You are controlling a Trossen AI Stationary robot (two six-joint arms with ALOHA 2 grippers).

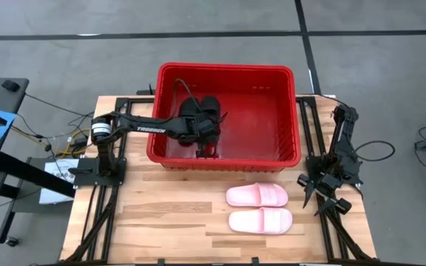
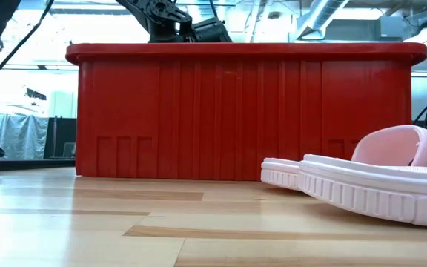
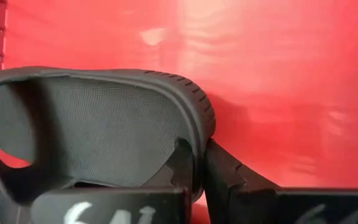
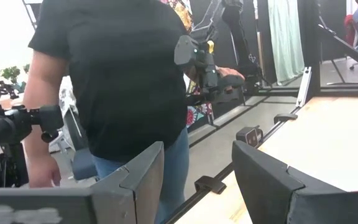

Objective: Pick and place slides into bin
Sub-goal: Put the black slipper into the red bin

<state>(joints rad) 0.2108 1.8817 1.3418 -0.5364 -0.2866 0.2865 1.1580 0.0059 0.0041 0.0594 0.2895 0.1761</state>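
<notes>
Inside the bin (image 1: 287,111), I see my left gripper (image 1: 202,137) clamped on a black slide (image 3: 98,130); right gripper (image 4: 197,180) parked, fingers apart.

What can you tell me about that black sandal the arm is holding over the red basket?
The black slide is matte, rubbery-looking, with a textured inner face and a ribbed edge. The left gripper is shut on it, pinching its edge between the fingers. It hangs inside the red bin, near the left side, seemingly beside another black slide. From above the two dark shapes blur together, so whether they touch cannot be told.
</notes>
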